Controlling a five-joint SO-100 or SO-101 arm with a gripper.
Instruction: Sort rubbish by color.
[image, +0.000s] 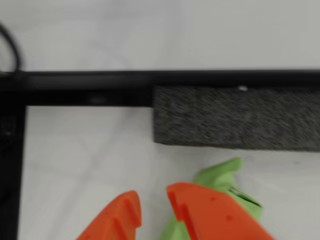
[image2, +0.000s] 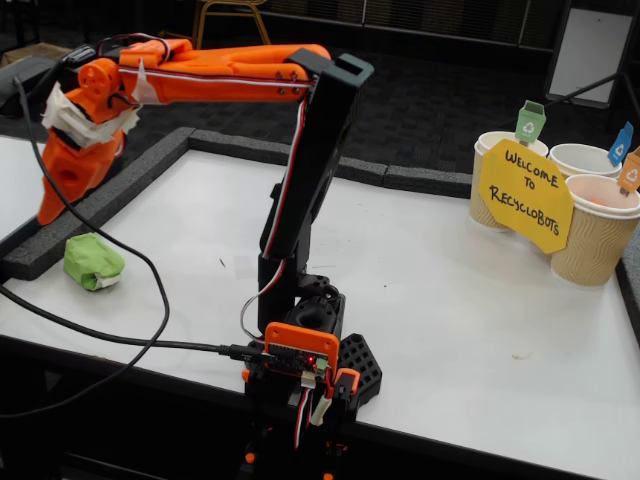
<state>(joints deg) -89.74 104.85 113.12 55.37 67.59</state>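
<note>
One piece of rubbish shows: a green crumpled paper wad (image2: 93, 262) with a bit of white, lying on the white table near the left foam edge. In the wrist view the green wad (image: 222, 177) sticks out from behind and to the right of the right orange finger (image: 210, 215). My orange gripper (image: 152, 196) is open, and only white table shows in the gap between its fingers. In the fixed view the gripper (image2: 48, 212) hangs just above and to the left of the wad, not touching it.
A dark grey foam strip (image2: 130, 175) (image: 235, 120) borders the table's left and far sides. Three beige paper cups (image2: 600, 235) with small coloured flags and a yellow sign (image2: 525, 195) stand at the far right. A black cable (image2: 120, 330) trails past the wad to the arm's base (image2: 300, 365).
</note>
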